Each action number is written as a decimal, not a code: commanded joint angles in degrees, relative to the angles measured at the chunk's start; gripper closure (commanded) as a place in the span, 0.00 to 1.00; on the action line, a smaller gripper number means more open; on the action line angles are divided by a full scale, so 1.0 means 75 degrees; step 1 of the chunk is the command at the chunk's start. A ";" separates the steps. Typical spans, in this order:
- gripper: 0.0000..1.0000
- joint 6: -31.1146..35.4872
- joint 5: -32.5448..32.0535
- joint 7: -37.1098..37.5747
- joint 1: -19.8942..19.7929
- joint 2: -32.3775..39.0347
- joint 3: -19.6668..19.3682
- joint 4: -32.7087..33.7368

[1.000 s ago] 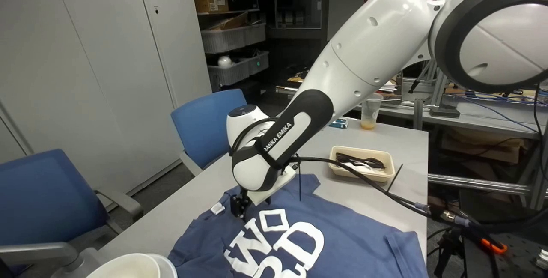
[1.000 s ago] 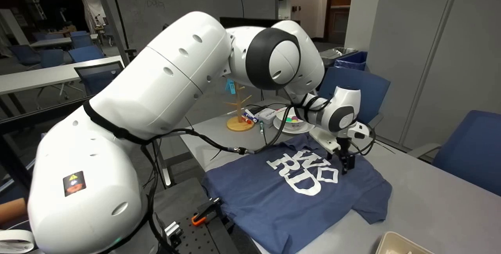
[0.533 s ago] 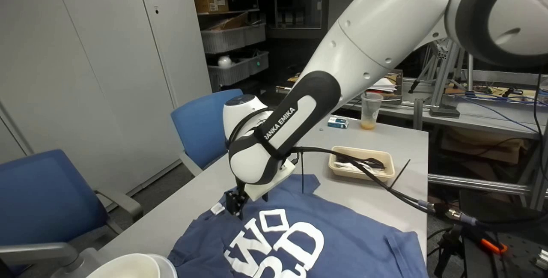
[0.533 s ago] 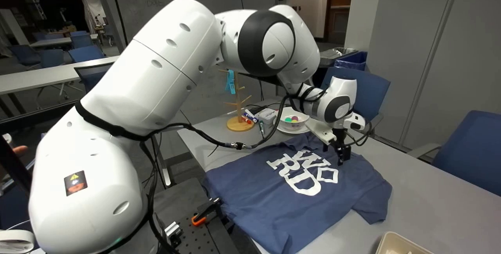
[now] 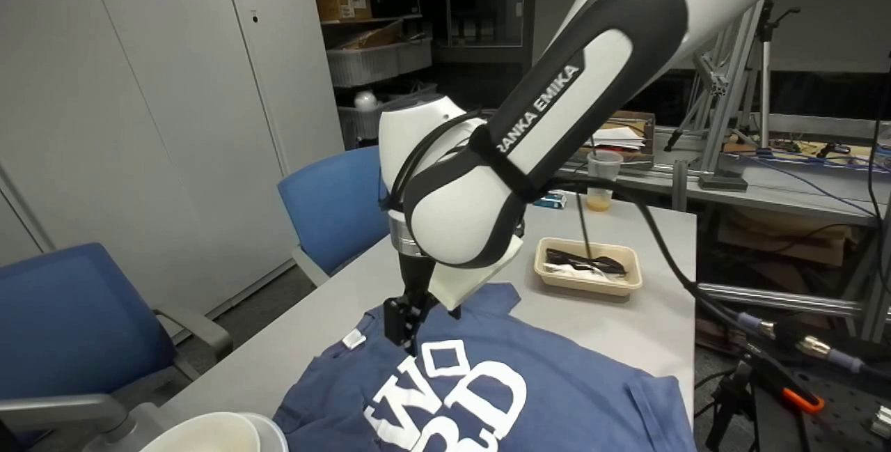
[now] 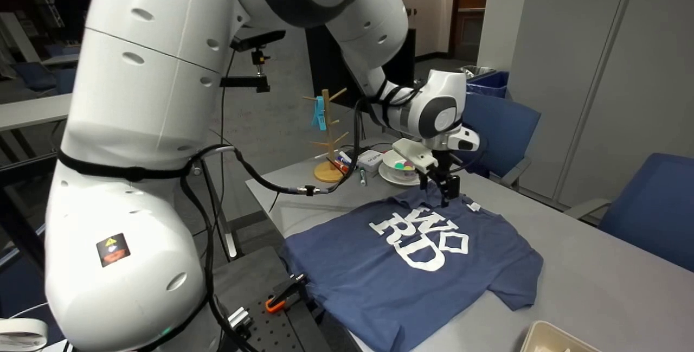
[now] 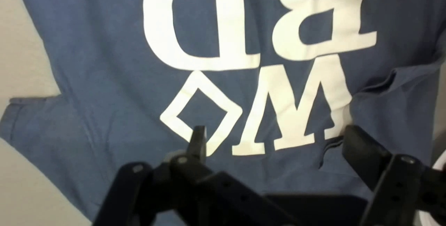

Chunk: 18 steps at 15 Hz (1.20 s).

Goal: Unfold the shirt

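- Standing at the near right in an exterior view: tray point(image 6: 564, 337), cream, smooth-rimmed, rounded at the corner, partly cut off by the frame.
- Table point(image 6: 596, 265): pale grey, smooth, flat-topped.
- Shirt point(image 6: 417, 292): soft medium-blue cloth, matt finish, lying across the middle of the table; large white letters point(image 7: 230, 27), the O drawn as a diamond outline.
- Cloth condition: mostly flat, shallow creases; in the wrist view, a fold with dark gaps lies just beside the W.
- Beyond the shirt: round white bowl point(image 6: 404, 174) containing small coloured balls point(image 6: 401, 166), set on a white plate point(image 6: 387, 177). To its left, wooden peg stand point(image 6: 327, 140) on a disc base.
- Far right: chair point(image 6: 507, 129), blue back.
- End effector: black gripper point(image 7: 275, 146), above the shirt and clear of the cloth; its two fingers stand wide apart, tips downward, cloth showing between them.
- Orientation: the edge with the white tag point(image 6: 474, 207) points far right; one sleeve points near right; the broad lower edge lies toward the near left. Long axis: near left to far right. Letter tops face the tagged edge.
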 commanded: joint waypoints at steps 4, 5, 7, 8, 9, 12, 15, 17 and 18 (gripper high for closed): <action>0.00 0.0972 -0.0789 0.0482 0.0421 -0.2798 0.0079 -0.3104; 0.00 0.1115 -0.0952 0.0615 0.0439 -0.3213 0.0125 -0.3522; 0.00 0.1341 -0.1305 0.0945 0.0404 -0.4070 0.0280 -0.4317; 0.00 0.1401 -0.1450 0.1112 0.0346 -0.4477 0.0395 -0.4673; 0.00 0.1421 -0.1531 0.1234 0.0263 -0.4900 0.0543 -0.5008; 0.00 0.1346 -0.1480 0.1487 0.0013 -0.5929 0.1035 -0.5729; 0.00 0.1263 -0.1155 0.1192 -0.0153 -0.5572 0.1279 -0.5433; 0.00 0.1266 -0.1132 0.1188 -0.0190 -0.5777 0.1317 -0.5593; 0.00 0.1266 -0.1132 0.1188 -0.0202 -0.5786 0.1316 -0.5600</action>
